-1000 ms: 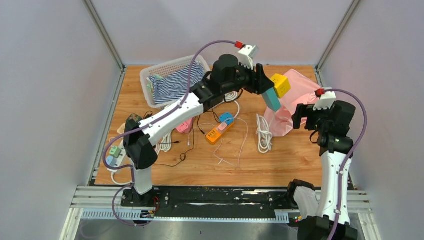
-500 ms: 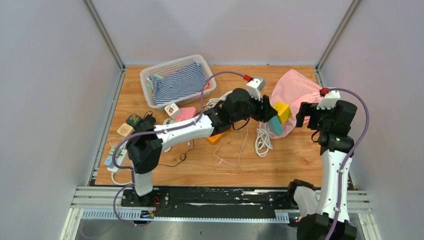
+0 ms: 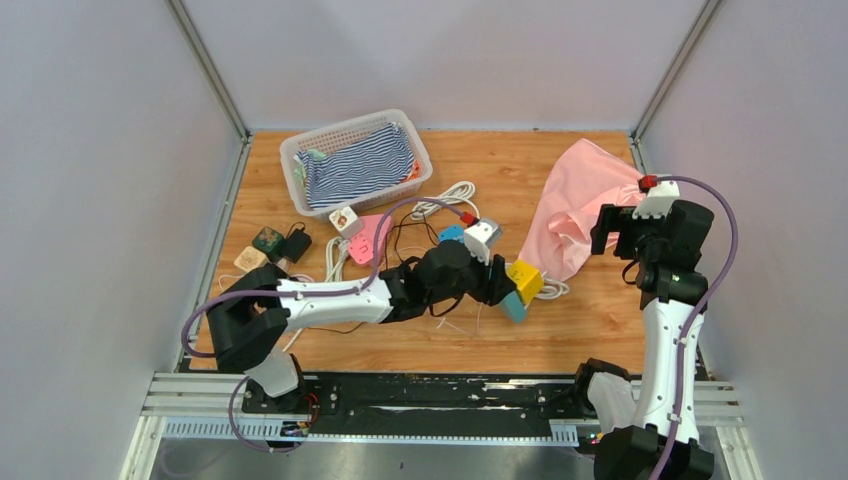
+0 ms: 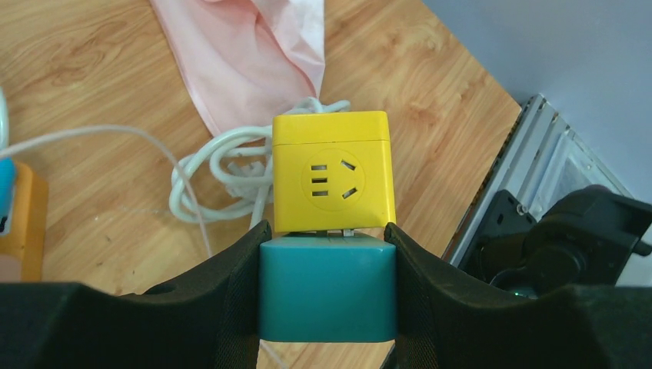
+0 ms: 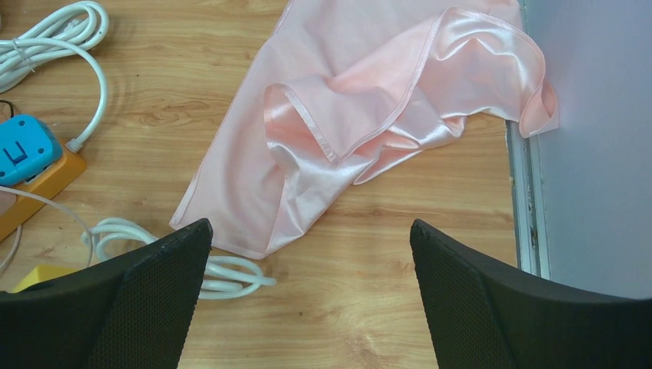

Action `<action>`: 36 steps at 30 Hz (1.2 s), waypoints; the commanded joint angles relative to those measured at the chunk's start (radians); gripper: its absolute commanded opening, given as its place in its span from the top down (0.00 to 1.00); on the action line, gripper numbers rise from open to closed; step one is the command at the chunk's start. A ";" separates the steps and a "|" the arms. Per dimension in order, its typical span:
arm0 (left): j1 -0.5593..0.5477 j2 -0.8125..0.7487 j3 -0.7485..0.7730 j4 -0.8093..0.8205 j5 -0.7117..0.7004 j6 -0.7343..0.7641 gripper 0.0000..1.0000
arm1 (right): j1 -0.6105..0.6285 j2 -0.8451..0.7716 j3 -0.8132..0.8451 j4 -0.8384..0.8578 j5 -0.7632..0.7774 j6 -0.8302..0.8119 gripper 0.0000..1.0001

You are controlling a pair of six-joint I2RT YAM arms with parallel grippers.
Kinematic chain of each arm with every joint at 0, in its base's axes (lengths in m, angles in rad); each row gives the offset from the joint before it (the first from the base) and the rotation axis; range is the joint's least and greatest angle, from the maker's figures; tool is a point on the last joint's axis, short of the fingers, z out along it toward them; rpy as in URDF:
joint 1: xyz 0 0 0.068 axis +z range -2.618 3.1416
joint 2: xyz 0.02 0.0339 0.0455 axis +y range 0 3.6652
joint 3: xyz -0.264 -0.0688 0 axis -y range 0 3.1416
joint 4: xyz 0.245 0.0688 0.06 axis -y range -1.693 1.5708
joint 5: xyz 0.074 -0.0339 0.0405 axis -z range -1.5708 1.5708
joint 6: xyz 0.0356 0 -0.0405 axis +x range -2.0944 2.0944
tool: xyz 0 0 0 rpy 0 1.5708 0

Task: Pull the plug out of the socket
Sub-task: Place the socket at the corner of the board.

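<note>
Top view: left arm stretched low across the tabletop (image 3: 600,330). The left pincer (image 3: 503,292) is clenched on the teal plug (image 3: 514,307), right of centre and near the front edge. The yellow socket cube (image 3: 524,281) is seated on the plug's far end, so the two are not separated. A white cable (image 3: 548,291) lies just behind the cube. The basket (image 3: 340,125) at back left holds a striped cloth (image 3: 355,165); small green and orange bits sit at its corners, probably more items, too small to tell. The pink cloth (image 3: 575,200) lies at the right, with the right pincer (image 3: 608,230) above its edge.

Left wrist: teal plug wedged between both fingers. The cube's outlet face points at the camera. The cable coil and pink cloth are beyond it, and the orange power strip (image 4: 21,219) is at the left edge. The cube is clear of the wood.

Right wrist: pincer spread wide, gripping nothing, over the pink cloth's lower edge. A blue plug (image 5: 23,150) sits on the orange strip at left.
</note>
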 commanded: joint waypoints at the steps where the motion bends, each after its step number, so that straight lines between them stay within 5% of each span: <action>1: -0.010 -0.052 -0.118 0.072 -0.041 -0.004 1.00 | -0.015 -0.002 0.000 0.015 -0.033 0.003 0.00; 13: -0.138 -0.020 -0.386 0.378 -0.169 0.054 1.00 | -0.014 0.003 -0.008 0.016 -0.097 -0.005 0.00; 25: -0.233 0.089 -0.460 0.426 -0.253 0.225 0.94 | -0.015 0.008 -0.011 0.016 -0.131 -0.010 0.00; 36: -0.237 0.188 -0.420 0.424 -0.301 0.252 0.63 | -0.015 0.010 -0.013 0.012 -0.169 -0.018 0.00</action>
